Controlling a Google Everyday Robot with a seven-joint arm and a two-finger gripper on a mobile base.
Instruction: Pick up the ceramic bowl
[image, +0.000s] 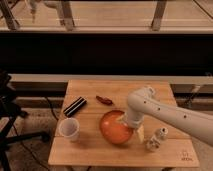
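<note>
Seen from above and in front: a light wooden rectangular table (90, 150) filling the lower half of the frame, with a dark band and a pale railing across the upper part.

Slightly right of the table's centre, a wide, shallow, round orange ceramic bowl (114, 129) with a glossy glaze, resting on the wood, the largest thing there. Directly over its right rim, the hand (131, 125) of a white, rounded robot arm (170, 114), reaching in from the right edge of the frame and bending down at the wrist. Hand placed at the bowl's right edge, low and close to the rim; wide open, not gripping the bowl.

To the left of the bowl, near the table's left side, a small white round cup (69, 129), upright, clearly apart from the bowl. Above the cup, toward the upper left of the table, a dark flat rectangular object (75, 106), lying diagonally. Above the bowl, near the table's middle, a small dark red elongated item (104, 100). To the right of the bowl, just below the arm, a small whitish bottle-like object (156, 140), kind not clear.

At the far left of the frame, part of a dark chair or stand (9, 112) on the floor.
</note>
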